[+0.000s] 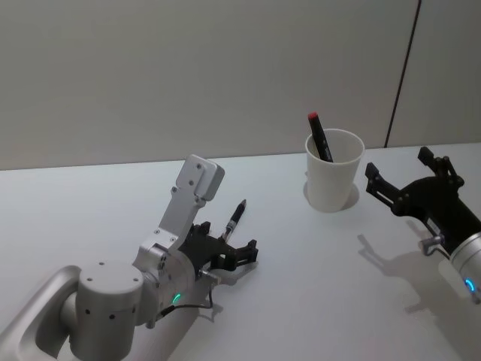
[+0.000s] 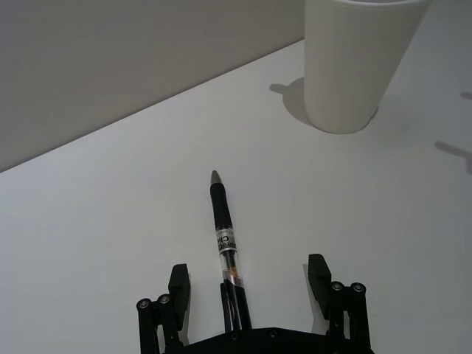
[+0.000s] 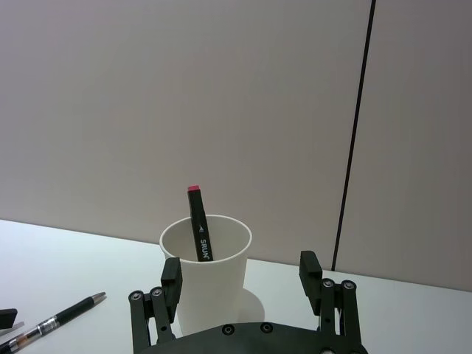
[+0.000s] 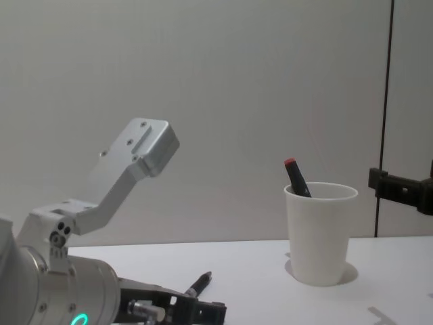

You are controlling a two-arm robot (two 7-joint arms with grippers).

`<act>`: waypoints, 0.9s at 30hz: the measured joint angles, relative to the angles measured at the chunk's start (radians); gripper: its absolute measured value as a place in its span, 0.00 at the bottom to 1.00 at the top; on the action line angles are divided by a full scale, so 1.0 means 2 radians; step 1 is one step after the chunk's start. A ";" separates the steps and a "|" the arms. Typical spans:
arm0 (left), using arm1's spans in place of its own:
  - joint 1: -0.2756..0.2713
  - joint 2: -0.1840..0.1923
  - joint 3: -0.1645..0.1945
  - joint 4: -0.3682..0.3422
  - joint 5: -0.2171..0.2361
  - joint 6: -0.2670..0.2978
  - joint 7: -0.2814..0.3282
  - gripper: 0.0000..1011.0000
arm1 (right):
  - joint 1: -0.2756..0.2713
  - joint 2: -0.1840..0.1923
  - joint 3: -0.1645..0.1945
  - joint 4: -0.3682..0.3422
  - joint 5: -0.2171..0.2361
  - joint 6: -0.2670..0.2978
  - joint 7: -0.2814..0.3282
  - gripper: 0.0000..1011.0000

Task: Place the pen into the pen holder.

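Lower centre, head view: left gripper (image 1: 234, 254) spread low over the table (image 1: 105, 210). The pen (image 1: 237, 214) lies flat between its fingers, tip pointing up-right. Farther right the pen holder (image 1: 334, 184) stands upright, holding a red-capped marker (image 1: 319, 135). Right gripper (image 1: 398, 167) spread just beside it.

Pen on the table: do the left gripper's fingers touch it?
Apart. Left wrist view: pen lies between the left gripper's open fingers, bare table both sides.

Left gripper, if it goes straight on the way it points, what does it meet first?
The pen, which lies between the open fingers of the left gripper, along that line. Past its tip the table looks free; the cup seems to stand off to the side.
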 joint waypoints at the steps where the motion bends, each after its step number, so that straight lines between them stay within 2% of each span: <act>1: 0.000 0.000 0.000 0.000 0.001 0.000 0.000 0.99 | 0.000 0.000 0.000 0.000 0.000 0.000 0.000 0.99; 27: -0.006 -0.007 0.000 0.009 0.026 0.007 -0.003 0.99 | 0.000 0.000 0.000 0.000 0.000 0.000 0.000 0.99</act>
